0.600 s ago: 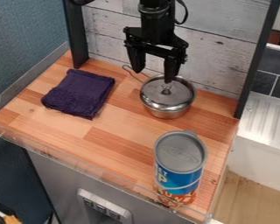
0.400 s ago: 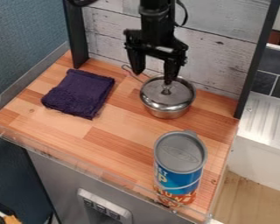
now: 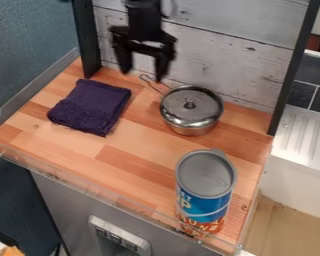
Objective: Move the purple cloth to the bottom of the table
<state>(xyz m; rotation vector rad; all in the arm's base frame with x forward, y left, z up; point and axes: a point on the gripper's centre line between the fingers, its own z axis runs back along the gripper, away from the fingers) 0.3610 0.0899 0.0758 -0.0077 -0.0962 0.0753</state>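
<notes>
Gripper [image 3: 142, 76], spread wide, empty, hangs above the wooden tabletop [image 3: 132, 145] before whitewashed planks [image 3: 219, 55].

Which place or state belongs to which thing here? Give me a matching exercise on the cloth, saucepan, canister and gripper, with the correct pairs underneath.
Things
1. purple cloth
2. metal saucepan
3. cylindrical canister
4. gripper

Places or states
A. upright, near the front right corner of the wooden tabletop, as the picture shows it
B. open, with nothing between its fingers
C. lying flat toward the left of the picture
D. covered by a lid, its handle pointing toward the back

Right pairs: 1-C, 2-D, 3-A, 4-B
</notes>
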